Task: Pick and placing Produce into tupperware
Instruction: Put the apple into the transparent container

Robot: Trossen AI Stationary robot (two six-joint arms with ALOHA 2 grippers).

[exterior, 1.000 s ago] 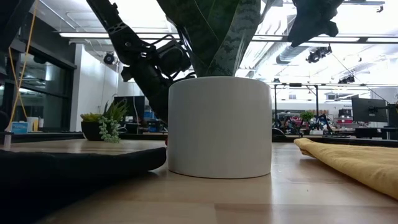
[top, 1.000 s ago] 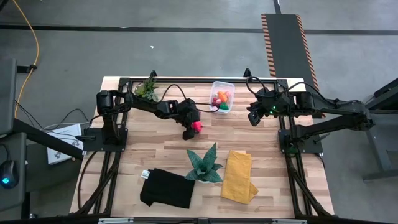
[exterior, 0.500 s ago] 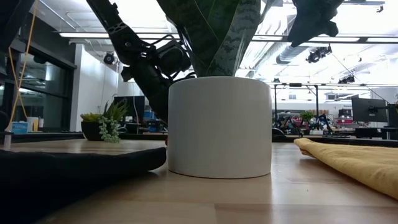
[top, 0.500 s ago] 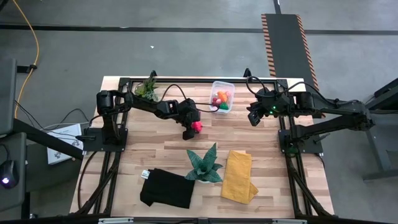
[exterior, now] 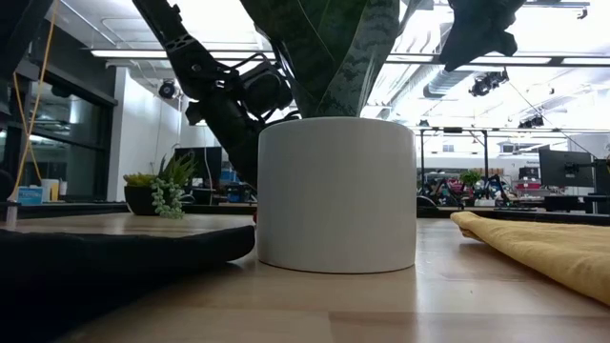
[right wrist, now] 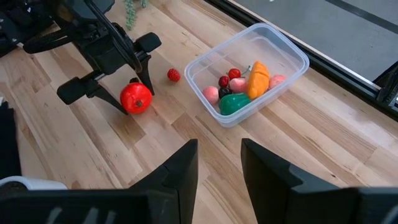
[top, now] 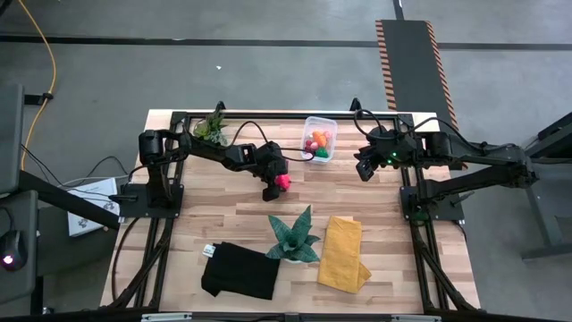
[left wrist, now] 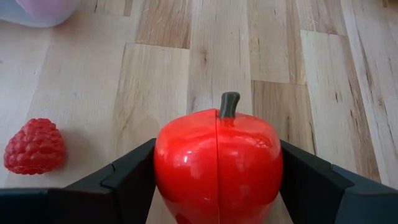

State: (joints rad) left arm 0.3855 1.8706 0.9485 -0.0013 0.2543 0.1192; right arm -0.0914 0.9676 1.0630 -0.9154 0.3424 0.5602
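Note:
The clear tupperware [top: 319, 139] [right wrist: 249, 71] stands at the table's far middle. It holds several toy produce pieces: orange, green, pink and dark red. A red toy apple [top: 283, 182] [left wrist: 217, 162] sits between the fingers of my left gripper [top: 275, 186] [left wrist: 216, 157], near the table's middle. A small red raspberry [left wrist: 35, 147] [right wrist: 173, 75] lies on the wood between the apple and the tub. My right gripper [top: 363, 172] [right wrist: 217, 146] hangs open and high, right of the tub, with nothing between its fingers. My left gripper pinches the apple by its two opposite sides [left wrist: 163, 163], one finger on each. The fingers [right wrist: 93, 84] slant down at it from the table's left. The apple stands upright with its dark stem [left wrist: 229, 102] up. Whether its underside rests on the wood, I cannot tell.
A teal spiky plant in a white pot [top: 293, 237] [exterior: 335, 191] stands nearer the front, a folded yellow cloth [top: 341, 253] to its right and a black cloth [top: 239, 271] to its left. A small leafy potted plant [top: 211, 127] sits at the far left.

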